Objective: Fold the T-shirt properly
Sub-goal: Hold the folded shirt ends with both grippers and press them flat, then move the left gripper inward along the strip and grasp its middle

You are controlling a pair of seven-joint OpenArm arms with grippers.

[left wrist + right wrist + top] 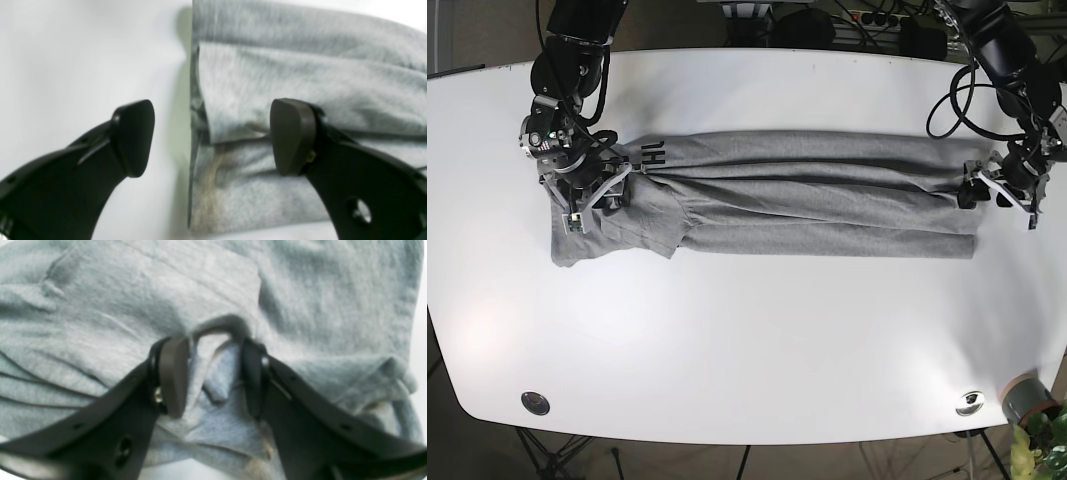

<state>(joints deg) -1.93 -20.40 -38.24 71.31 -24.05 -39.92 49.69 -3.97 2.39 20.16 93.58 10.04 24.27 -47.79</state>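
Meanwhile right gripper (213,376) pinches T-shirt (807,205) fold; left gripper (213,136) gapes wide, astride hem, gripping nothing.

Left wrist view: T-shirt (300,83) blurred, weave unreadable; cloth cut off at the top and right edges; brownish smear near the hem edge, nature unclear.
Left end effector (211,136): finger bases cut off by the bottom edge.
Right wrist view: right end effector (213,376) soft-focused; its pads (173,373) pinch the bunched fabric between them.
Base view: dark print (652,153) on the shirt too small to read.
Desk (747,330): both side edges cut off by the frame.
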